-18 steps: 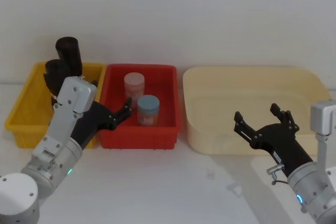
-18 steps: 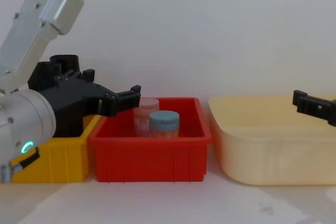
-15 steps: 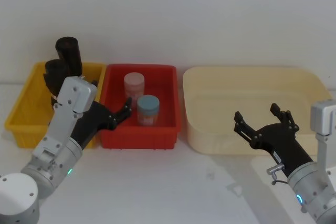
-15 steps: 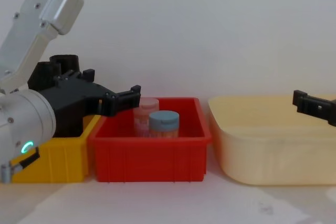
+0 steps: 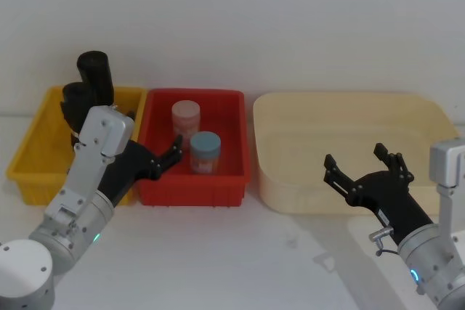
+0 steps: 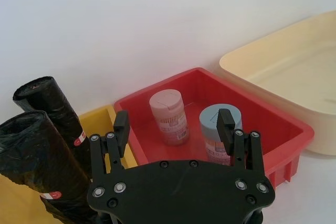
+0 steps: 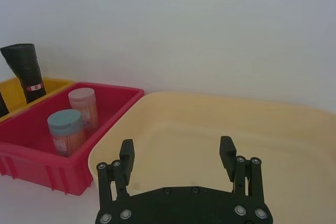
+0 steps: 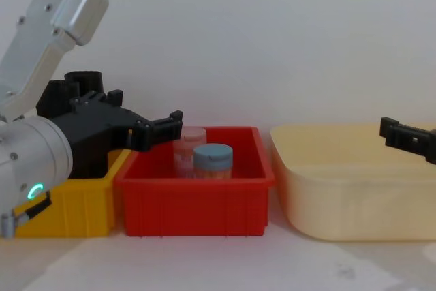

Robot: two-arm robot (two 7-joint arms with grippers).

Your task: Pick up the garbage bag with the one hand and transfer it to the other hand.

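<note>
Two black garbage bag rolls stand upright in the yellow bin [image 5: 27, 159] at the far left: a taller one [image 5: 95, 74] at the back and a second [image 5: 72, 98] just in front of it. Both appear in the left wrist view [image 6: 46, 103] [image 6: 29, 153] with small red-and-white labels. My left gripper [image 5: 155, 136] on the green-ringed arm hangs open over the seam between the yellow and red bins, to the right of the rolls and apart from them. My right gripper [image 5: 354, 156] on the blue-ringed arm is open and empty over the front of the cream tub.
The red bin [image 5: 227, 179] in the middle holds a pink jar [image 5: 185, 115] and a blue-lidded jar [image 5: 205, 152]. A large cream tub [image 5: 349, 99] sits to its right. A white wall stands close behind the bins. Bare table lies in front.
</note>
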